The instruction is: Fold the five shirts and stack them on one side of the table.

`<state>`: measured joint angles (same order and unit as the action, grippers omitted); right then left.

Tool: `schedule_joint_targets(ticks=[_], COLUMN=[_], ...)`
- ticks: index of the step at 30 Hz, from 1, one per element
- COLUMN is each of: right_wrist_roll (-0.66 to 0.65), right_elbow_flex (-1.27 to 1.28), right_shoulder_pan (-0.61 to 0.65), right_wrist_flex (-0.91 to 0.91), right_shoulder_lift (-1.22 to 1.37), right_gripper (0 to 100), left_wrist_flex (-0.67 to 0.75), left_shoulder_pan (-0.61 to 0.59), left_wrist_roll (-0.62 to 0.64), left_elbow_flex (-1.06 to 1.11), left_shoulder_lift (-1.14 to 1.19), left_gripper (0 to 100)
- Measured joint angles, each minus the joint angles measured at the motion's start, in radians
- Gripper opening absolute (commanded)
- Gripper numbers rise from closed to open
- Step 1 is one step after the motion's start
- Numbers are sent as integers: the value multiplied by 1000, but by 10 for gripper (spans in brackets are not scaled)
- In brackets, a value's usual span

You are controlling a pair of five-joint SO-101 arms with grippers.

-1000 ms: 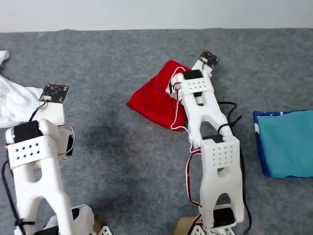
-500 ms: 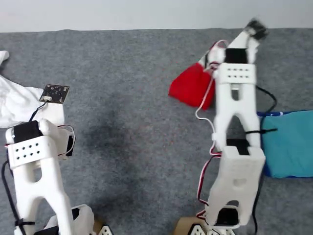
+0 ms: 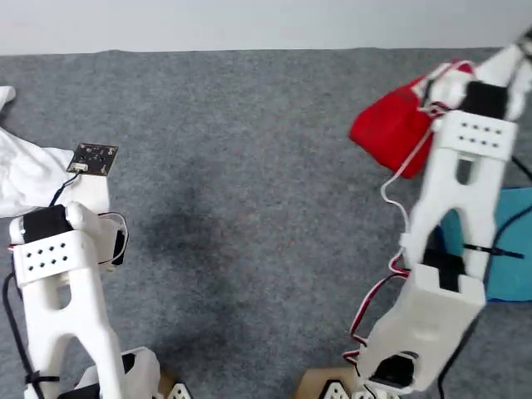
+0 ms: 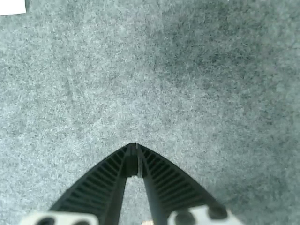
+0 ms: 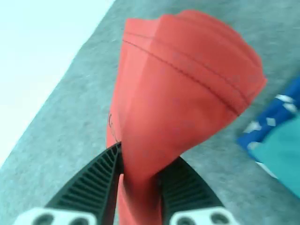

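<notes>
— What moved just now?

— The right arm swung its load from mid-worktop to the far right. The right gripper (image 5: 138, 161) has its fingers clamped on the red cotton shirt (image 3: 389, 129). The shirt appears lifted off the grey carpet-like worktop (image 3: 249, 216), near the folded teal shirt (image 3: 517, 274) at the right edge.

— And the other arm?

— Unmoved. The left gripper (image 4: 136, 151) sits at the near left, fingers closed together on nothing, with the crumpled white shirt (image 3: 29, 179) just beyond it.

— Where does that leave the job?

— I'd judge the red one is on its way to the stack. The white one looks not yet folded.

— How does the cloth look?

— Soft and matte, bunched into a cone from the pinch, with a stitched hem line across it. It's limp, so the fold may slump on release. The teal piece lies flat and squared over a patterned blue shirt (image 5: 262, 126). The worktop is short, fuzzy felt, and the fingers are ribbed black plastic.
</notes>
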<state>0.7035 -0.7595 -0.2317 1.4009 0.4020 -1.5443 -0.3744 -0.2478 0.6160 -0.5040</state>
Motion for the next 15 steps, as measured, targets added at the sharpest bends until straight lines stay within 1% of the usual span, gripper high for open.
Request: schedule_joint_targets(ticks=[6,15], right_wrist_roll=[-3,-8], right_elbow_flex=[0,0], right_shoulder_pan=[-66,-209], right_wrist_flex=[101,164], right_shoulder_lift=[-23,-29], right_gripper=[9,9], left_wrist_flex=[0,0], left_shoulder_pan=[0,0], left_wrist_roll=[0,0], left_elbow_flex=[0,0], left_shoulder_lift=[0,0], left_gripper=[3,3])
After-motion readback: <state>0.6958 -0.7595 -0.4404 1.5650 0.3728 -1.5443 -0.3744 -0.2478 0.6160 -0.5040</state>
